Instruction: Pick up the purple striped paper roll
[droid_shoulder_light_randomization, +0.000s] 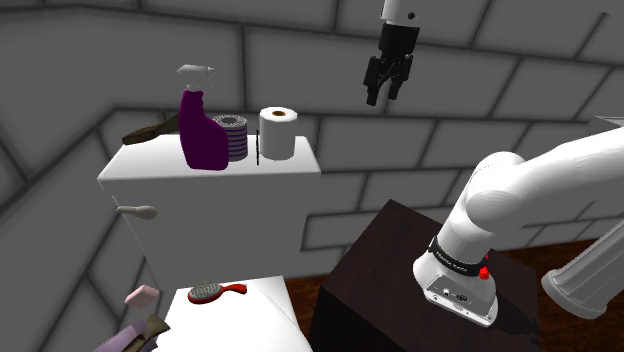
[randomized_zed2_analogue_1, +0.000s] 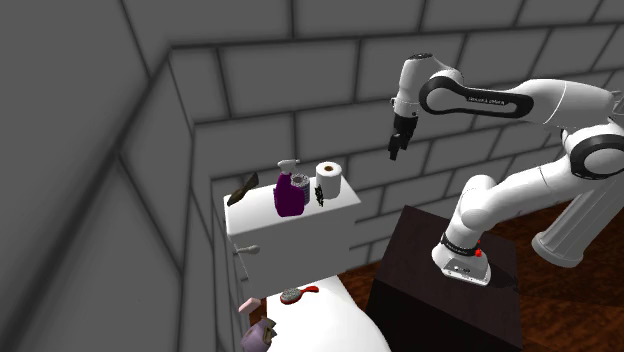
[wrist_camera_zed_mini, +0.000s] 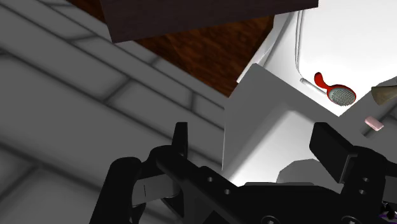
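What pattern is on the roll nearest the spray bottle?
The roll has purple and pale stripes; shoulder view.

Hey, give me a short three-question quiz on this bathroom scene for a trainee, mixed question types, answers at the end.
1. True or false: the jaws are shut on the purple striped roll.
2. On the tank, what stands between the purple spray bottle and the white roll? A, a mug; B, the purple striped roll; C, a sponge.
3. Fill in: the red hairbrush lies on the toilet ____.
Key: 1 false, the jaws hang open, well apart from it; 2 B; 3 lid.
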